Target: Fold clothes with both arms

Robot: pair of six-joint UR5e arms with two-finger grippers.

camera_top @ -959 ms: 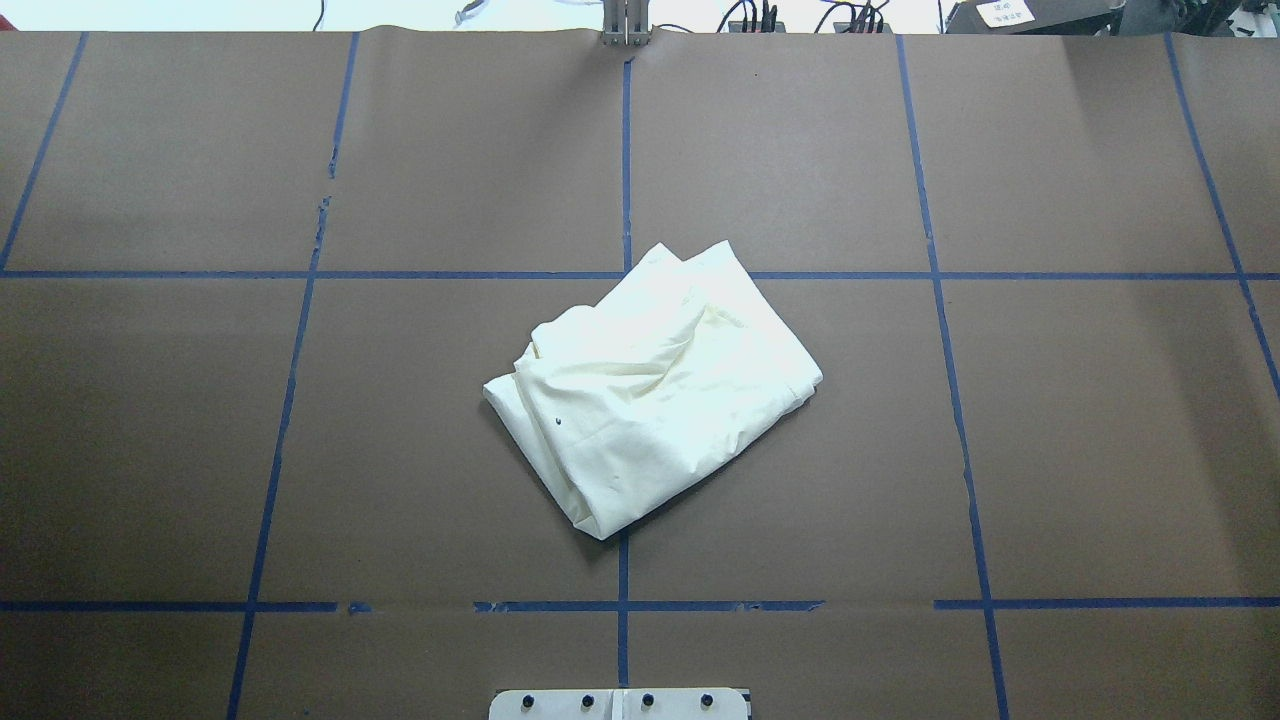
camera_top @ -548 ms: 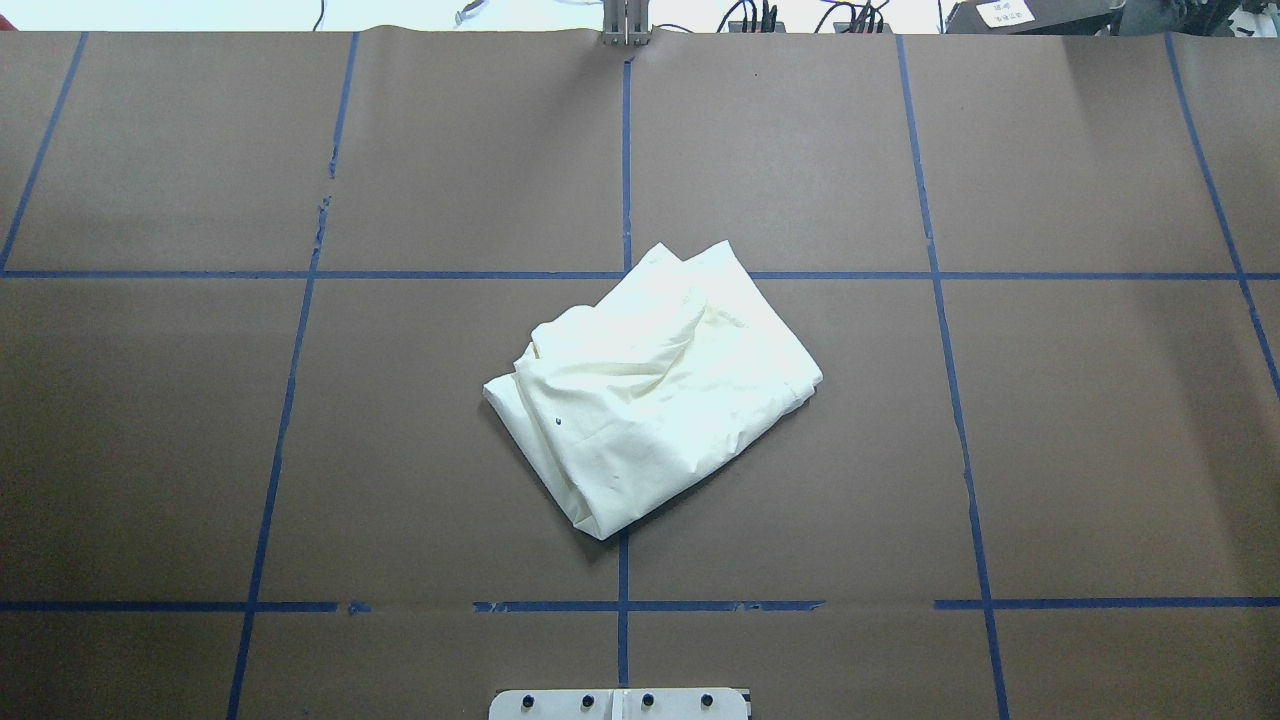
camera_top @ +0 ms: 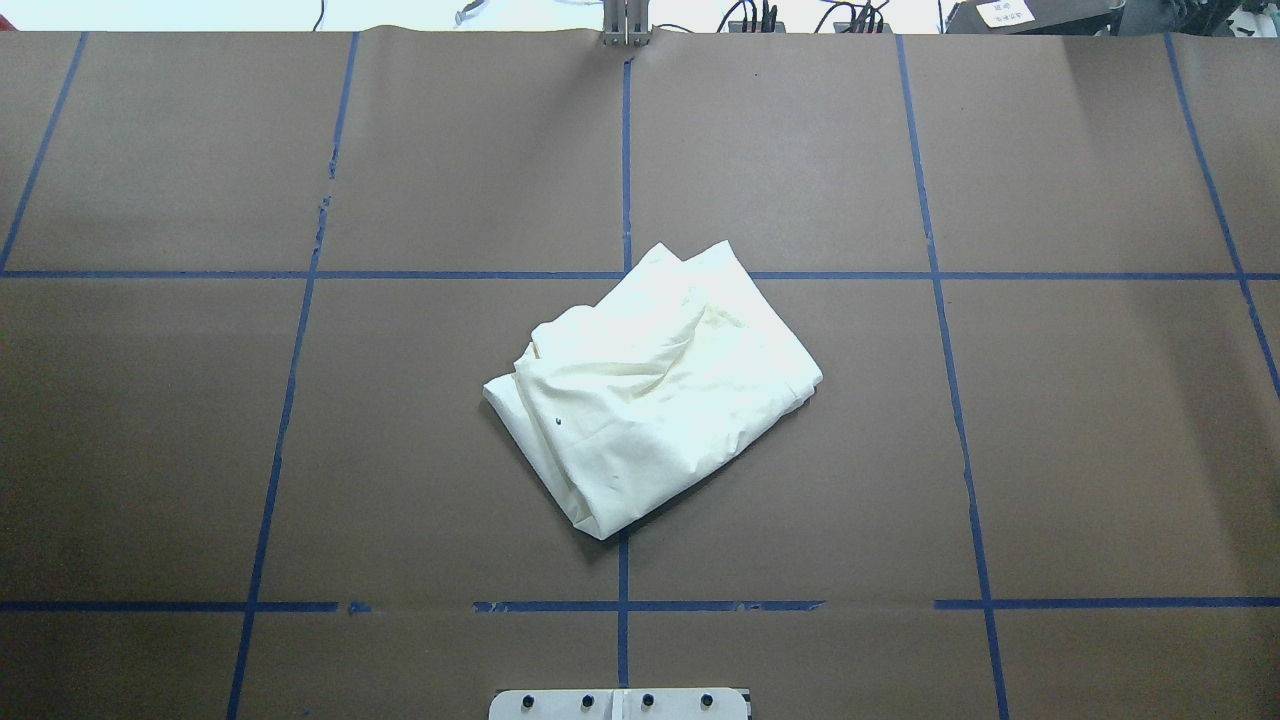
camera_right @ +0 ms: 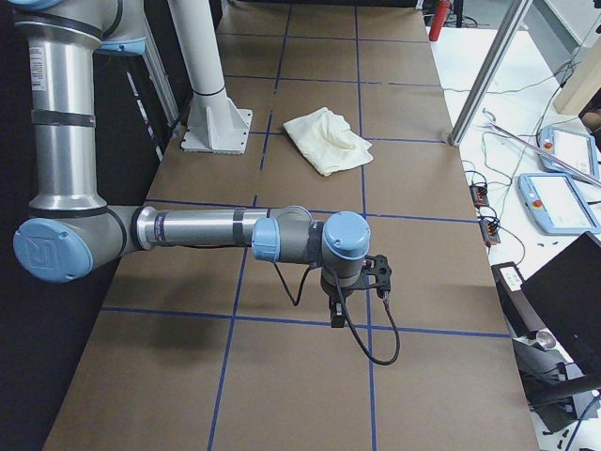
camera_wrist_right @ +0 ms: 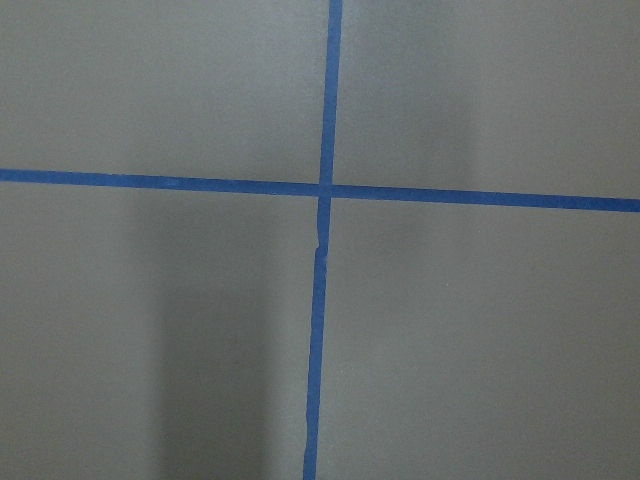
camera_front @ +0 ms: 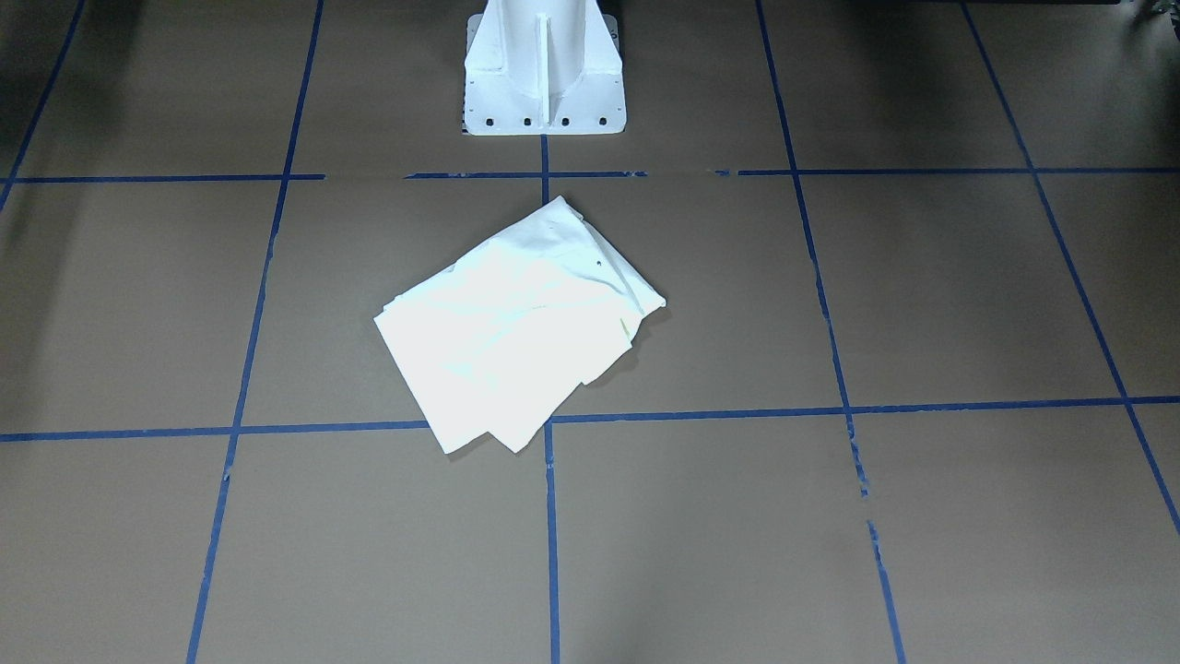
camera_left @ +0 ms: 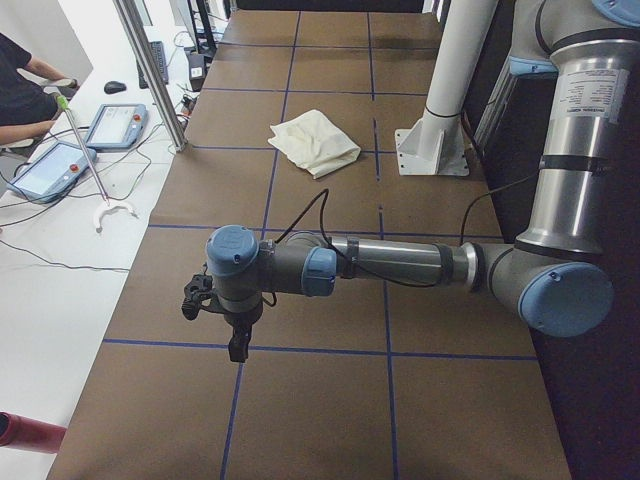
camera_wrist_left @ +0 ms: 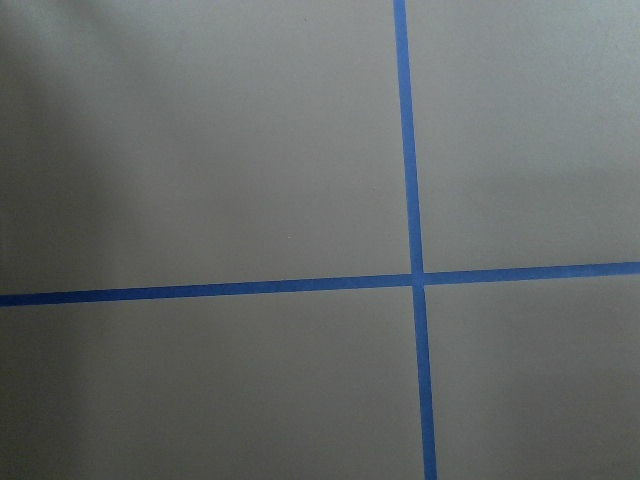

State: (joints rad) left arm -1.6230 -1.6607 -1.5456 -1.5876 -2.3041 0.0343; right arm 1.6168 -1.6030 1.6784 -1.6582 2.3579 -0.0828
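Observation:
The cream-white shirt [camera_top: 650, 390] lies folded into a rumpled, skewed rectangle at the table's middle, plain side up with the print hidden. It also shows in the front view [camera_front: 516, 332] and both side views [camera_left: 315, 143] [camera_right: 329, 139]. My left gripper [camera_left: 237, 345] hangs over the table's left end, far from the shirt. My right gripper [camera_right: 336, 315] hangs over the right end, also far from it. I cannot tell whether either is open or shut. Both wrist views show only brown paper and blue tape.
The table is covered in brown paper [camera_top: 1100, 450] marked with a blue tape grid [camera_top: 623, 160]. The white pedestal base [camera_front: 544, 69] stands at the robot's side. Operators' tablets [camera_left: 115, 125] and cables lie on a white bench beyond the far edge.

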